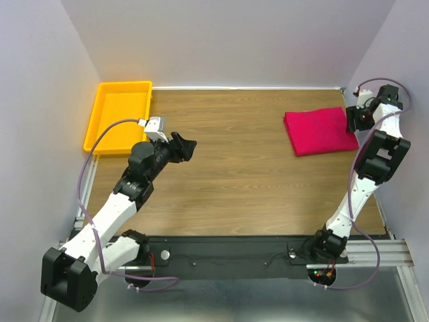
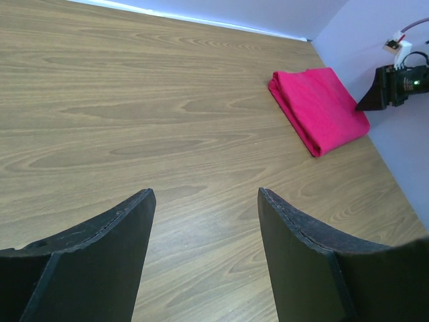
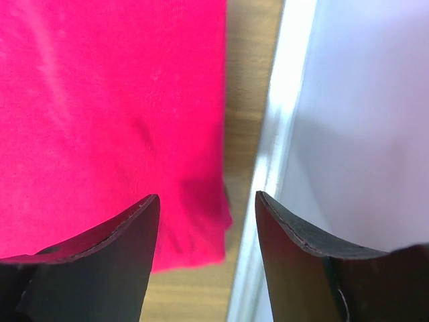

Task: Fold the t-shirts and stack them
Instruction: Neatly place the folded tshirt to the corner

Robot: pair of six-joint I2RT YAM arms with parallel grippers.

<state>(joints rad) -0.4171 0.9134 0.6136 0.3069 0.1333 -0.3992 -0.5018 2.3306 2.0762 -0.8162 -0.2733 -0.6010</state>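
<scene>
Overhead only, yellow tray (image 1: 120, 114); left claw (image 2: 204, 194) and right claw (image 3: 206, 196) spread, red t-shirt (image 1: 320, 131) folded.

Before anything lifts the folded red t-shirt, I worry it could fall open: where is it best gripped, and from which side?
Probably the thick rounded fold along the t-shirt on the side facing the middle of the table, approached from that open side. The layers look joined there, so they should lift together. The opposite edge lies close to the wall, leaving little room.
</scene>
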